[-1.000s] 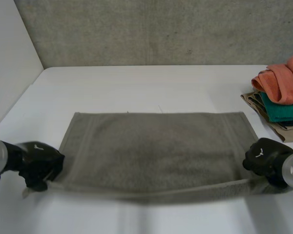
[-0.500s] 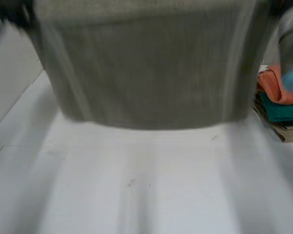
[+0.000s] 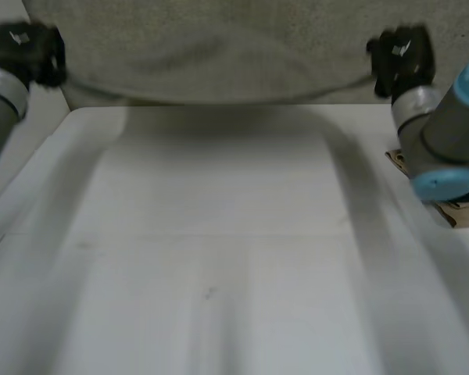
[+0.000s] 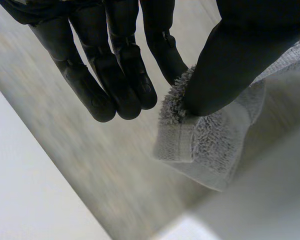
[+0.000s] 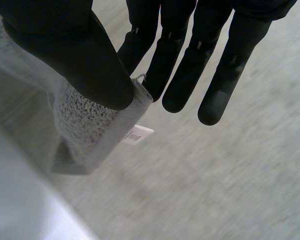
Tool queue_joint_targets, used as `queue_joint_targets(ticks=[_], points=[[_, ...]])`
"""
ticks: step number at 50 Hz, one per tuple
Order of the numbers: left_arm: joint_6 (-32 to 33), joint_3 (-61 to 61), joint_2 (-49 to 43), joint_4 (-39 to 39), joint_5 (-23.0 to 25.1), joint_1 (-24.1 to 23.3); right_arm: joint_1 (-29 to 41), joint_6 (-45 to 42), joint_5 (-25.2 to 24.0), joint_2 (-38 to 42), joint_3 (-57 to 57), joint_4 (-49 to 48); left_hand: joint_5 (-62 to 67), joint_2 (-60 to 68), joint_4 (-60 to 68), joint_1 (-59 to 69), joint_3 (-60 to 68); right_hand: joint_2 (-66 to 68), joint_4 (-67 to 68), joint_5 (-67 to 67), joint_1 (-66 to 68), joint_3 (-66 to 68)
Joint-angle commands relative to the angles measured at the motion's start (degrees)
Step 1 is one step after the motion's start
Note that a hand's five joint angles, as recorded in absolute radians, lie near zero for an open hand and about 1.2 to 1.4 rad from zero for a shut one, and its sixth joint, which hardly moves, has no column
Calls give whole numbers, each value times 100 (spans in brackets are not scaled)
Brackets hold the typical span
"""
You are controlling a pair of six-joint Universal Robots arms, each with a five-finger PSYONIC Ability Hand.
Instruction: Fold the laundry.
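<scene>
A grey-green towel [image 3: 219,55] hangs stretched in the air between my two hands, high above the white table [image 3: 219,258]. My left hand [image 3: 27,51] grips its left corner. In the left wrist view the left hand [image 4: 230,65] pinches the fluffy towel corner [image 4: 205,145] between thumb and a finger, the other fingers straight. My right hand [image 3: 399,58] holds the right corner. The right wrist view shows the right hand [image 5: 90,55] with its thumb clamping the towel corner [image 5: 85,125], where a small white label [image 5: 137,134] sticks out.
A grey wall stands behind the table and a white side wall [image 3: 8,187] runs along its left. At the right edge, part of a pile of folded cloths [image 3: 461,209] peeks out behind my right arm [image 3: 445,141].
The towel lay flat on the table with both hands at its near corners. Both hands have since swung it up and away, and it now hangs off the table.
</scene>
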Motion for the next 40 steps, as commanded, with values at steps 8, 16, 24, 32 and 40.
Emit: queue_joint_targets(ticks=[8,16,24,32,40], points=[[1967,-2004,157,-1956,-472,-18,-134,-1340,57,-471,1979,2306,1373,1133,1137,1355,1180,1232,1146,1098,1424,1172],[2494,-3516,1370,-3336,-227,35,-547,-2964,-22,-1956,3420,4021,1373,1133,1137,1355,1180,1232,1146,1098,1424,1172],[3312,-3966,1854,-4287,-59,132,-723,-4084,-172,-2309,3949,4154,1373,1133,1137,1355,1180,1232,1146,1098,1424,1172],[2856,-2579,1319,-4261,-147,-70,-433,-2986,-163,-1774,2983,3356,1373,1133,1137,1355,1180,1232,1146,1098,1424,1172],[2038,-84,-139,-3962,-305,-343,-275,-2036,188,-719,1551,1993,1373,1133,1137,1355,1180,1232,1146,1098,1424,1172]])
